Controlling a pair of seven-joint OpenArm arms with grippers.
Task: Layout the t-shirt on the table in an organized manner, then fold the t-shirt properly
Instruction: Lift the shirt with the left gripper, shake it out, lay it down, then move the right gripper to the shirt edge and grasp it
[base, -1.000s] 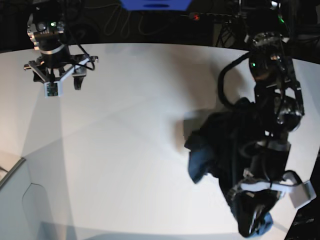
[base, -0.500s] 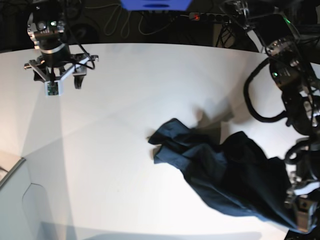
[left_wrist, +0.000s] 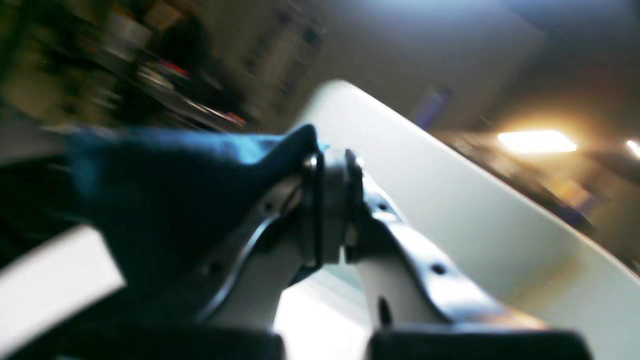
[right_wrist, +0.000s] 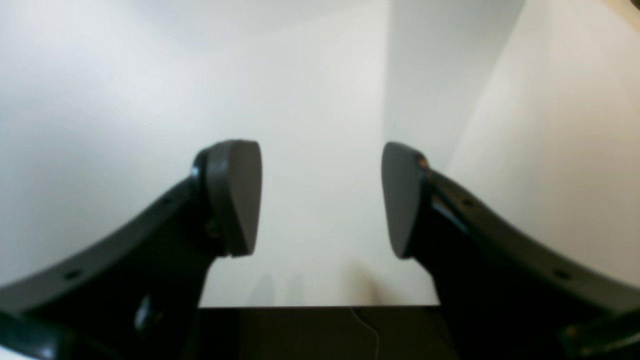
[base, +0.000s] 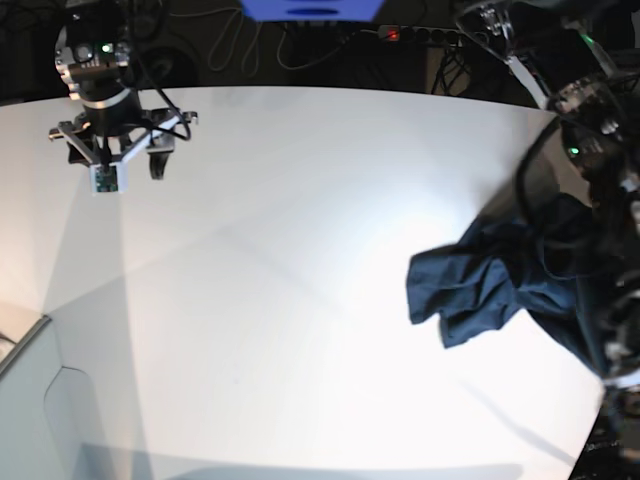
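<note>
1. you have bare table (base: 280, 300) across the centre, the near side and the whole left half in the base view; nothing lies there to block a pass.
2. the t-shirt (base: 490, 280) is bunched at the right edge of that view, pinched in the left gripper (left_wrist: 330, 210); it blocks that side together with the left arm (base: 600, 160).
3. the right gripper (base: 110, 150) hangs over the far left corner, well apart from the cloth.
4. between its fingers (right_wrist: 235, 195), which stand wide apart, you see only bare tabletop.
</note>
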